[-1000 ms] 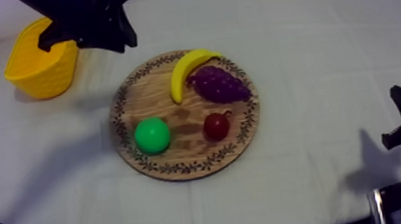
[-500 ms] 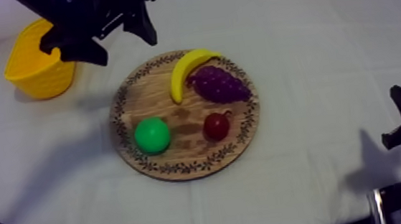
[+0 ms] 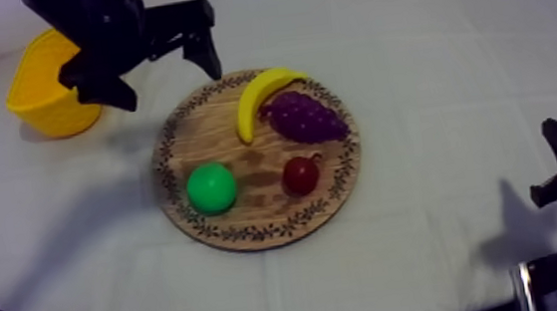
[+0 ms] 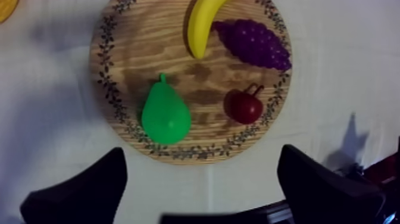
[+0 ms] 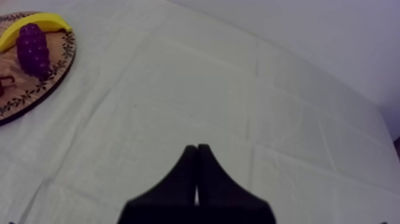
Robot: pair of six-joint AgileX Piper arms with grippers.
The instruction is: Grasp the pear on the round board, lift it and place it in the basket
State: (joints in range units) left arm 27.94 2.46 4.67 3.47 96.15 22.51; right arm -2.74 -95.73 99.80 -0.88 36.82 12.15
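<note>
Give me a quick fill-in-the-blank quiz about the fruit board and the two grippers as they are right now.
1. On the wooden board, the green fruit is the ____.
2. The left gripper, hovering between the yellow basket and the board, is ____.
3. The right gripper is ____ on nothing.
Missing words: pear; open; shut.

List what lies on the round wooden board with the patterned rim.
On the round wooden board lie a green pear, a yellow banana, a purple bunch of grapes and a small red fruit. The wood beneath each fruit is covered.
</note>
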